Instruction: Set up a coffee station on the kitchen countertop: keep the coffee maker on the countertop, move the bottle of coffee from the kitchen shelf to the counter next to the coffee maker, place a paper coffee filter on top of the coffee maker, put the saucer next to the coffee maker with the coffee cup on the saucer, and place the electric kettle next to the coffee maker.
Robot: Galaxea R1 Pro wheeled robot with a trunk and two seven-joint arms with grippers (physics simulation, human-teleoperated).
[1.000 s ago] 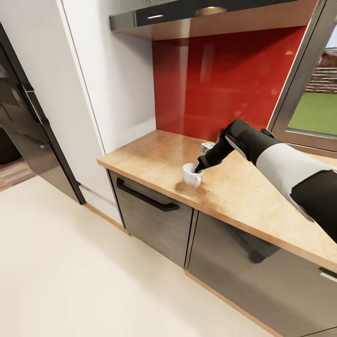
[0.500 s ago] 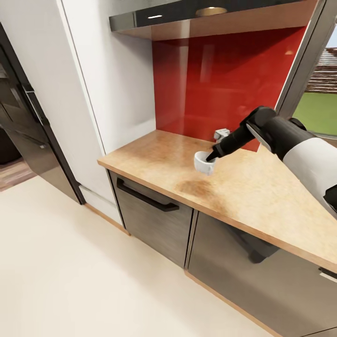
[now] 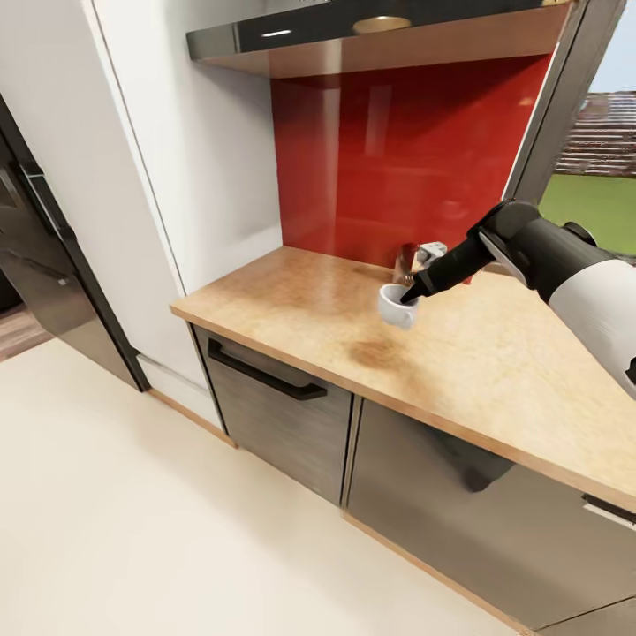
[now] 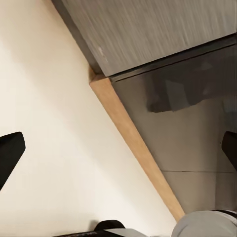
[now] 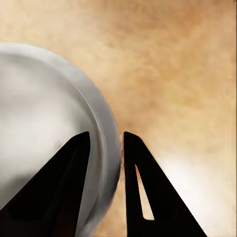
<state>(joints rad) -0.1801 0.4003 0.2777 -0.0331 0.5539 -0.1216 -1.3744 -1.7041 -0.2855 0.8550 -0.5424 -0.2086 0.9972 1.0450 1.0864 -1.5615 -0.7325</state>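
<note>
Head cam first: my right gripper point(image 3: 409, 299) had the coffee cup point(image 3: 397, 306) pinched by its rim, holding it tilted up off the kitchen countertop point(image 3: 495, 371), with its shadow sitting on the wood just below. This was over the front half of the counter, in front of the red backsplash point(image 3: 389, 159). Below the worktop were the dark grey cabinets point(image 3: 283, 415), and a black fridge point(image 3: 40, 265) stood off to the left past the white wall panel point(image 3: 177, 159).

Left wrist cam: the two fingertips point(image 4: 9, 154) of the left gripper point(image 4: 118, 150) sat at opposite edges of the picture, so spread wide with nothing between them. Behind them I saw the pale floor point(image 4: 54, 148), a wood-coloured plinth strip point(image 4: 133, 148) and a glossy cabinet front point(image 4: 192, 133).

Right wrist cam: really close in. One finger point(image 5: 59, 182) was inside the cup point(image 5: 44, 123), the other outside, clamped narrow on the cup wall, with the countertop point(image 5: 182, 74) behind.
</note>
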